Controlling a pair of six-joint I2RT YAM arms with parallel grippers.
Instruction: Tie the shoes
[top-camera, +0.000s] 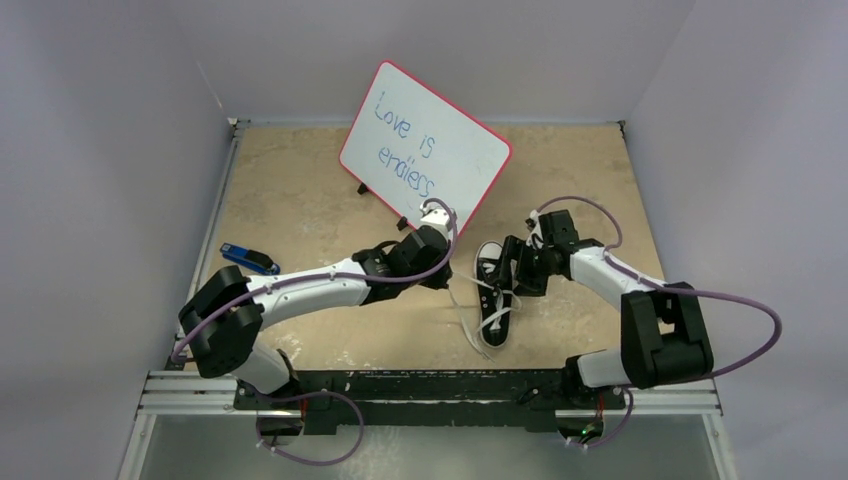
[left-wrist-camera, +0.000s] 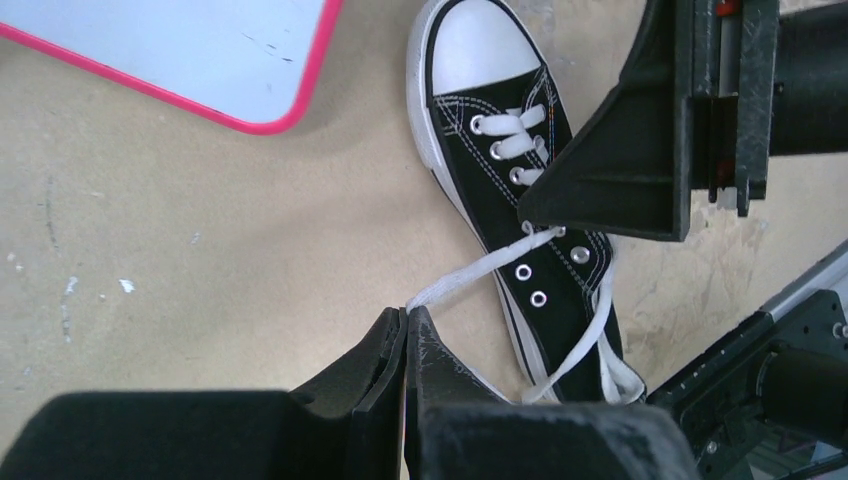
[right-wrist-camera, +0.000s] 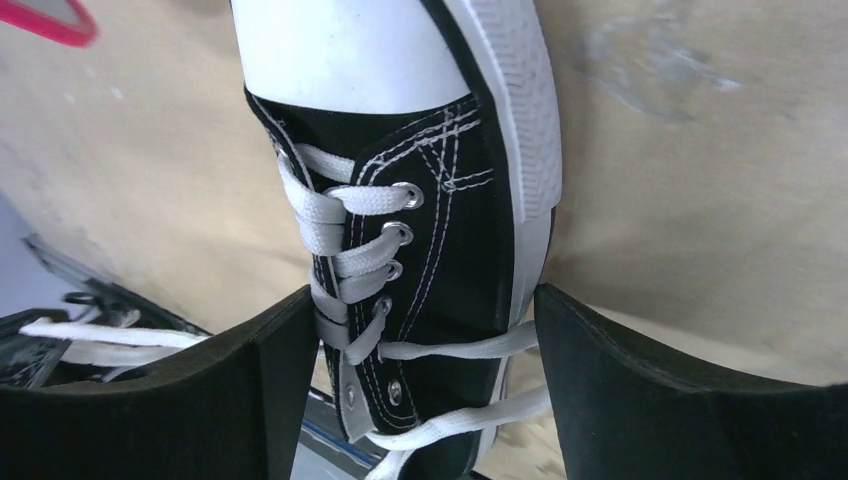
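The black sneaker (top-camera: 493, 295) with a white toe cap lies mid-table, toe pointing away from the arms. It also shows in the left wrist view (left-wrist-camera: 520, 200) and the right wrist view (right-wrist-camera: 430, 200). My left gripper (top-camera: 440, 272) is just left of the shoe, shut on a white lace (left-wrist-camera: 470, 275) that runs taut from its fingertips (left-wrist-camera: 408, 315) to the shoe's eyelets. My right gripper (top-camera: 507, 272) is open and straddles the shoe's middle (right-wrist-camera: 425, 330), one finger (right-wrist-camera: 270, 390) by the laced side and the other at the sole edge. Loose lace ends (right-wrist-camera: 460, 348) cross the shoe's side.
A pink-rimmed whiteboard (top-camera: 425, 145) stands tilted just behind the shoe, close to the left wrist; its corner shows in the left wrist view (left-wrist-camera: 180, 50). A small blue-and-black tool (top-camera: 248, 259) lies at the table's left. The black rail (top-camera: 430, 385) runs along the near edge.
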